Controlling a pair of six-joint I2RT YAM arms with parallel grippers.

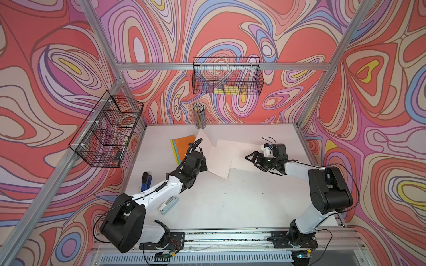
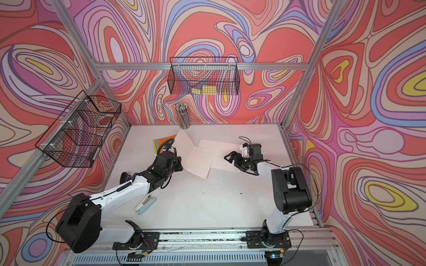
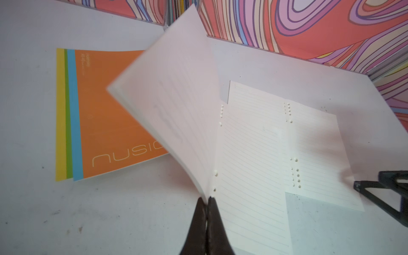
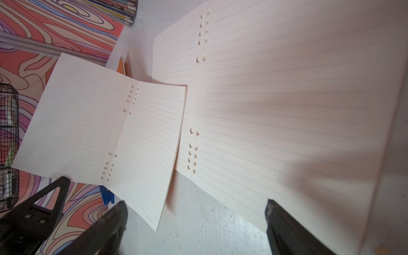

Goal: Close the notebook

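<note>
An open notebook point(image 1: 219, 162) of cream lined pages lies mid-table. Its left half point(image 3: 167, 97) is raised, standing steeply over the flat right half point(image 3: 249, 159). My left gripper point(image 3: 207, 198) is shut on the near edge of the raised pages, between the spine and the outer corner; in both top views its wrist point(image 1: 196, 161) hides the fingertips. A second open notebook point(image 1: 241, 153) lies flat just right of it, partly under it. Over this second notebook's near right part my right gripper point(image 4: 196, 205) hangs open, with nothing between its fingers point(image 1: 250, 159).
A closed orange notebook point(image 1: 183, 147) lies left of the raised pages. A cup of pencils point(image 1: 199, 116) stands at the back wall. A blue punch point(image 1: 146, 182) and a pale stapler point(image 1: 168, 205) lie near the left arm. Wire baskets point(image 1: 227, 76) point(image 1: 106, 131) hang on the walls.
</note>
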